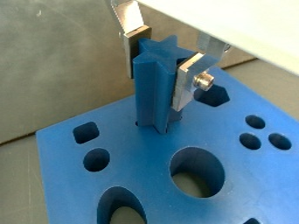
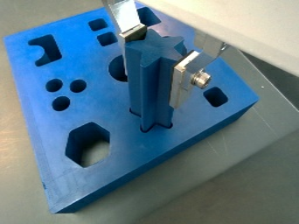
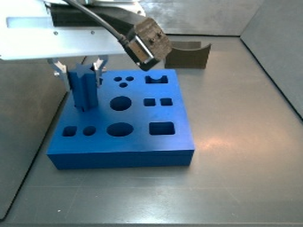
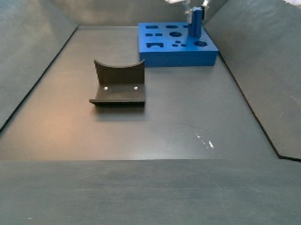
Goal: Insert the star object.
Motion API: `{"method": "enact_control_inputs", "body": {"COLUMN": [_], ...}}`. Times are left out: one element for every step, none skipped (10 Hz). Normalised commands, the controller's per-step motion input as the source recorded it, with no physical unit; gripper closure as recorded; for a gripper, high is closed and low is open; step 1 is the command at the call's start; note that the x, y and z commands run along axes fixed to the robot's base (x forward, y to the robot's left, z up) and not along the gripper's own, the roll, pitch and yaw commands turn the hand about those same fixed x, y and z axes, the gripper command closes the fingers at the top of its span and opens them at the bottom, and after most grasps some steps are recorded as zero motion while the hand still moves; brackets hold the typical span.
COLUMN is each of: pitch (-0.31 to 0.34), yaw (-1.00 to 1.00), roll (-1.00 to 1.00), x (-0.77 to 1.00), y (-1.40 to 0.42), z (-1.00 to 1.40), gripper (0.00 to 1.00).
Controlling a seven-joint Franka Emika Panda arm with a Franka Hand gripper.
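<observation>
- Fingers [image 2: 187, 79]: two flat silver plates closed narrow on the upper half of the peg [image 2: 149, 83], one plate on each of two opposite sides; both wrist views show the plates against the ridged flanks.
- Gripper [image 1: 160, 61]: directly above the block [image 1: 233, 175], at the middle of the block's edge nearest a side wall of the counter, as seen in a side view [image 3: 81, 75].
- Peg: upright, its foot inside a star-shaped hole near the block's edge; the lower end is out of sight in the hole, so the depth of seating cannot be told. Much of the shaft stands above the top face, which suggests the insertion is under way but not finished.
- Reason for the grip: holding high on the shaft leaves the lower part free to enter, and the opposed plates probably keep the ridges lined up with the points of the hole.
- Arm pose: wrist pointing straight down over the block, fingers vertical.
- Block: in a far corner of the counter in a side view [image 4: 165, 48], its other shaped holes vacant.
- Holder [image 4: 118, 86]: dark, curved, well apart from the block, near mid-counter.
</observation>
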Motion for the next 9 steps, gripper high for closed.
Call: {"method": "enact_control_inputs", "body": {"pitch": [-0.277,-0.267,-0.147,-0.133,-0.133,-0.187,-0.260,-0.304,-0.287], "yaw": [0.00,0.00,-0.07,-0.13,-0.20,-0.17,-0.13,-0.10,0.00], "roll": [-0.07,-0.03,0.08,0.07,0.08,0.04,0.00,0.00,0.00], "x": [0.18,0.18,0.04,0.00,0.00,0.09,0.20,0.19,0.00], "y": [0.06,0.11,0.17,0.09,0.03,0.01,0.00,0.00,0.09], "z": [-0.65,-0.65,-0.84,-0.89,-0.89,-0.78,-0.65,-0.58,-0.63], "gripper": [1.00,1.00,1.00,1.00,1.00,1.00,1.00,1.00,1.00]}}
